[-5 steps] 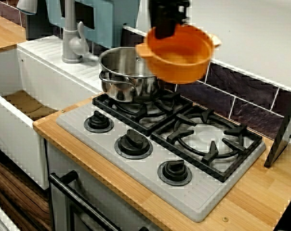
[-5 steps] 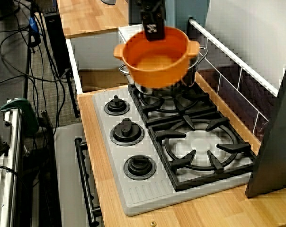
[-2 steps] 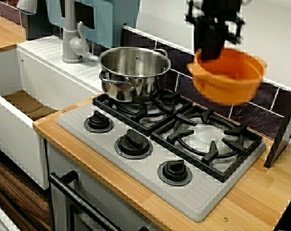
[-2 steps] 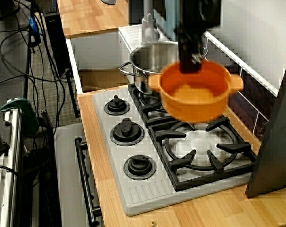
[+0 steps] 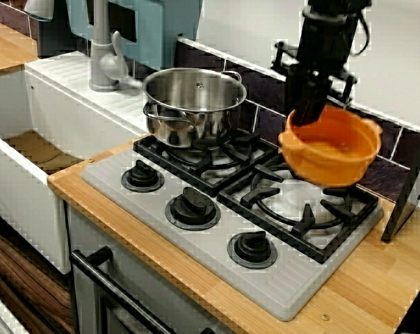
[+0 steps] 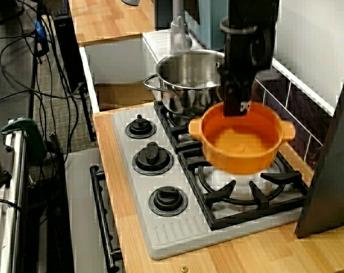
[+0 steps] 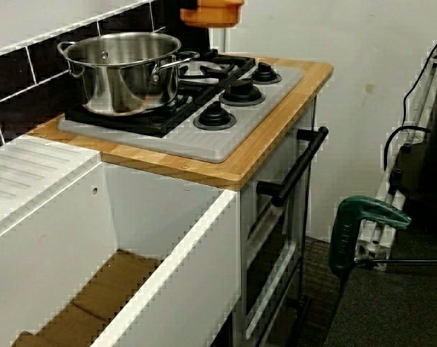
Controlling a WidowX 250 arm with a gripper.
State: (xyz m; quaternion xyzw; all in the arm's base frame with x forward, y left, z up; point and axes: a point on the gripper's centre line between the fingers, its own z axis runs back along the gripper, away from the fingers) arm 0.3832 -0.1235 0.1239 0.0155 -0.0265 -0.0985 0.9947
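While the gripper [image 5: 307, 118] clamps its rim, the orange pot [image 5: 333, 152] hangs over a burner grate [image 5: 306, 220].
Front view: steel pot [image 5: 192, 104] sits on the neighbouring grate. Sink-side view catches only the orange pot's base at top edge; gripper mostly out of frame there.

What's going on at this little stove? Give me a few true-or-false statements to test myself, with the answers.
The gripper grips the orange pot by its rim. True.
The orange pot sits in the sink. False: it is over the empty burner grate.
The steel pot stands on the stove. True.
The steel pot has a lid on. False: it is open, with no lid.
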